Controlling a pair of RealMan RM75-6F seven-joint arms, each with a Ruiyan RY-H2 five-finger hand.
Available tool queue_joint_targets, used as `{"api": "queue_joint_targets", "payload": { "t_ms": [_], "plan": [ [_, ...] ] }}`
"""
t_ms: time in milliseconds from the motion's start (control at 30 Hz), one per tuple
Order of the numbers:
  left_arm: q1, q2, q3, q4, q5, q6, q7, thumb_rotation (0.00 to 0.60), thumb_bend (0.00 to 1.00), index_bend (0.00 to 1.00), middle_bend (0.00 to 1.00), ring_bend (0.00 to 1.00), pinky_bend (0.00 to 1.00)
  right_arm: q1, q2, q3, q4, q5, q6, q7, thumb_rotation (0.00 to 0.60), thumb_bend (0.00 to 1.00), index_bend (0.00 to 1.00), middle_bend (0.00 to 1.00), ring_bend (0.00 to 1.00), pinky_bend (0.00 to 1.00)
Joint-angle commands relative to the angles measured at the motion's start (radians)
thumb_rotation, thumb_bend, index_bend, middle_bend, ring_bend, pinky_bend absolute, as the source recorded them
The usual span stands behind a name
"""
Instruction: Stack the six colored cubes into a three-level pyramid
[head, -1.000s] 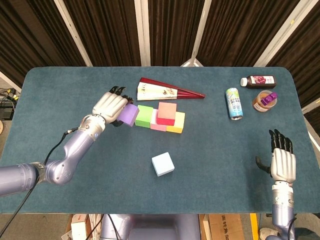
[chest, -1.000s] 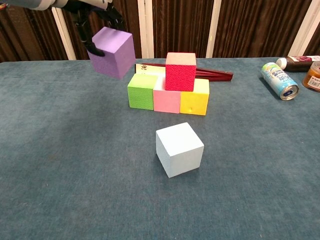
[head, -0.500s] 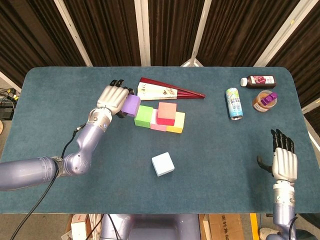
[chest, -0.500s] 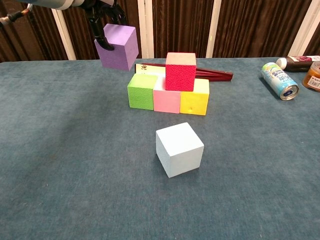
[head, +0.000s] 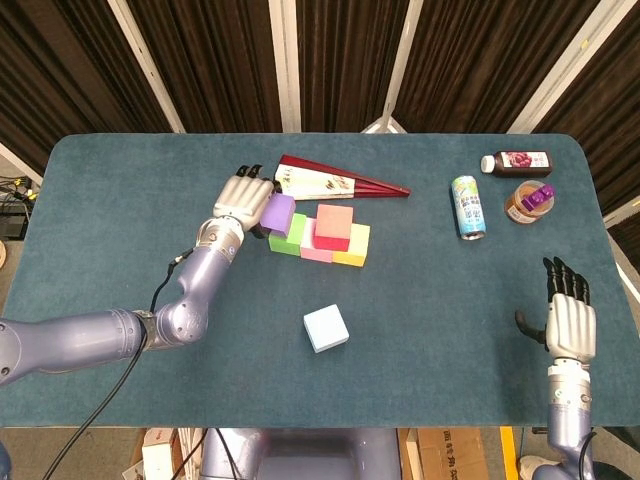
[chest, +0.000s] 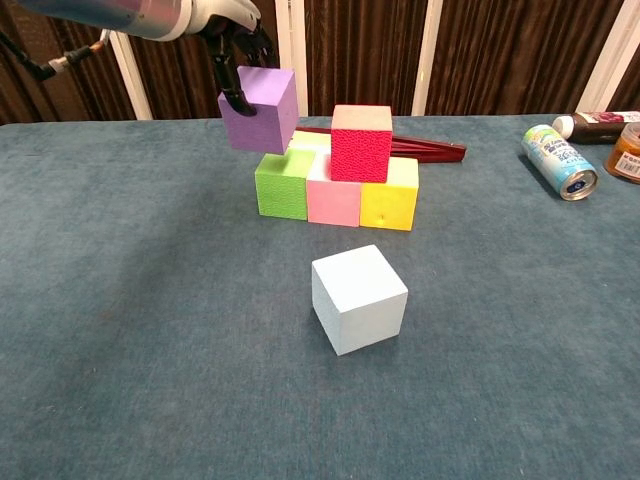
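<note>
My left hand (head: 243, 197) (chest: 228, 28) holds a purple cube (head: 278, 213) (chest: 259, 109) in the air, tilted, just above the green cube (head: 288, 238) (chest: 282, 184). Green, pink (chest: 333, 201) and yellow (chest: 390, 204) cubes stand in a row on the table. A red cube (head: 334, 224) (chest: 360, 142) sits on top, over the pink and yellow ones. A light blue cube (head: 326, 328) (chest: 358, 298) lies alone nearer the front. My right hand (head: 567, 322) hangs open at the table's right front edge, holding nothing.
A folded red fan (head: 330, 181) (chest: 430, 150) lies right behind the cube row. At the right stand a lying drink can (head: 466, 207) (chest: 559, 161), a dark bottle (head: 516, 161) and an orange jar (head: 527, 202). Curtains close off the back.
My left hand has carried the purple cube to the right, from left of the row to just above the green cube. The right hand has barely moved.
</note>
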Motion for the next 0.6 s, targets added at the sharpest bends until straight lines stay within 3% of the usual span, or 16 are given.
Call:
{"api": "queue_joint_targets", "payload": {
  "t_ms": [33, 600],
  "plan": [
    [-0.009, -0.017, -0.003, 0.014, -0.021, -0.001, 0.011, 0.6, 0.43, 0.32, 0.29, 0.0, 0.0, -0.001, 0.001, 0.002, -0.001, 0.003, 0.002, 0.001, 0.6, 0.33, 0.01, 0.04, 0.0, 0.0],
    [-0.04, -0.049, -0.052, 0.059, -0.164, -0.032, 0.038, 0.6, 0.43, 0.33, 0.29, 0.0, 0.0, -0.005, 0.005, 0.002, -0.008, 0.006, 0.013, -0.005, 0.6, 0.34, 0.01, 0.04, 0.0, 0.0]
  ]
}}
